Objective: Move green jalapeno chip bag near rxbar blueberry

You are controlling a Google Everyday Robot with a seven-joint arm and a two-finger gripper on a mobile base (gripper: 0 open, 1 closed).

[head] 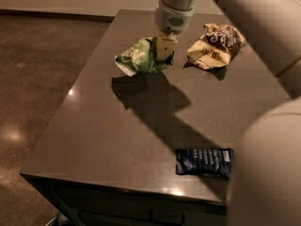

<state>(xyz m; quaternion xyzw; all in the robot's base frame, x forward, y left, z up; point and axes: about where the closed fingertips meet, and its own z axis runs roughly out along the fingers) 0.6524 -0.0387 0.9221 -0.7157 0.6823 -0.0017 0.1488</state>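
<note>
A dark brown counter [99, 135] is seen from above and slightly to one side, with a glossy brown floor [33, 79] along its left edge. A thick white robot arm [263, 22] fills the right side of the camera view and reaches across to the far part of the counter.

The arm ends in the gripper [164, 56], which hangs at about 12 o'clock from the middle of the counter. Its pale fingers [165, 46] point straight down and are pinched nearly closed on the green chip bag [138, 58]. The bag is crumpled around the fingers, and its white edge sticks out toward the left. A large dark shadow spreads over the counter just below the bag, toward 6 o'clock. The bag is raised off the counter.

Just beside the green chip bag, at its 3 o'clock, a tan and brown snack bag [215, 45] lies flat on the counter, apart from the gripper.

The blue bar [204, 162] lies flat near the front edge of the counter, at about 5 o'clock from the green chip bag and well apart from it. It is dark navy with white lettering, its long side running left to right, and its right end is next to the white bulk of the arm.
</note>
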